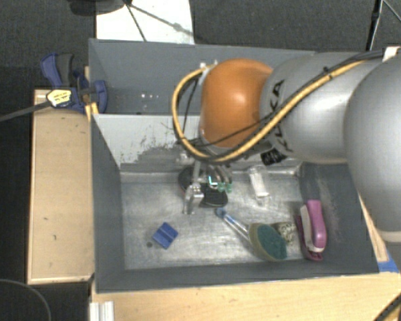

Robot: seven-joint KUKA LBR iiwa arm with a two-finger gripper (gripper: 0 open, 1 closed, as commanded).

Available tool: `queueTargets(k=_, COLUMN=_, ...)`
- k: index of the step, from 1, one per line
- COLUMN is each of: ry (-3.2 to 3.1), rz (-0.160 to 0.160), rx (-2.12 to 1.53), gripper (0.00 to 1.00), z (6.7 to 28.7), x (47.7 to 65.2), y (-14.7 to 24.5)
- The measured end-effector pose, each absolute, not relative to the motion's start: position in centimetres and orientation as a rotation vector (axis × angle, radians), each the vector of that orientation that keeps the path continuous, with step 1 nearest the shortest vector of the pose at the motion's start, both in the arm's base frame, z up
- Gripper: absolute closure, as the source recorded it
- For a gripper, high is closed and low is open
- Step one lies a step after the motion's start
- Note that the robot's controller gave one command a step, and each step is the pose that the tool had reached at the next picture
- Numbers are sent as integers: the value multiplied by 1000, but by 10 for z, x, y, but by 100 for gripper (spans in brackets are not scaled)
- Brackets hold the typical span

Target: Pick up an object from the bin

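Presently the grey metal arm (334,105) reaches in from 3 o'clock, and its rounded orange wrist cover (230,102) sits over the back half of the grey metal bin (107,206). A yellow-and-black cable (177,109) loops round the cover's 9 o'clock side. The two-finger gripper (202,192) hangs below the cover, low over the bin floor and close to the back wall, a little toward 11 o'clock from the floor's centre. Whether the gripper is open or closed cannot be told from this view, nor whether anything is held. A small black-and-green shape (217,195) lies against the gripper at its 3 o'clock side; it cannot be told whether this is a loose thing or part of the tool. The nearest clearly loose thing is a brush with a clear blue-tipped handle and a round dark-green head (267,241). The handle's tip lies just beside the gripper at 5 o'clock, and the head rests further out at 4 o'clock, near the front wall. A purple-and-pink oblong plastic thing (313,229) lies just beyond the brush head, against the wall at 3 o'clock of the bin. A small white oblong piece (257,183) lies near the gripper at 3 o'clock, by the back wall. A small flat blue block (164,235) lies alone at 7 o'clock from the gripper, well apart from the rest.
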State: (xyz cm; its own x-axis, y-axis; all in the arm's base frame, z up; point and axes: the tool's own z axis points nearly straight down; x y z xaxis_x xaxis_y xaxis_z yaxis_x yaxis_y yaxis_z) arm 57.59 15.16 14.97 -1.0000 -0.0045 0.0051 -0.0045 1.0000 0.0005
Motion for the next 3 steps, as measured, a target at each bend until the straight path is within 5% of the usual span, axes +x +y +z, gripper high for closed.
queueTargets(k=1, ry=-3139, rz=6, rx=41, gripper=0, z=77, x=585, y=75)
queueTargets(k=2, ry=-3144, rz=-2, rx=45, gripper=100, z=81, x=586, y=81)
queueTargets(k=3, ry=-3152, rz=-2, rx=-11, gripper=100, z=214, x=590, y=62)
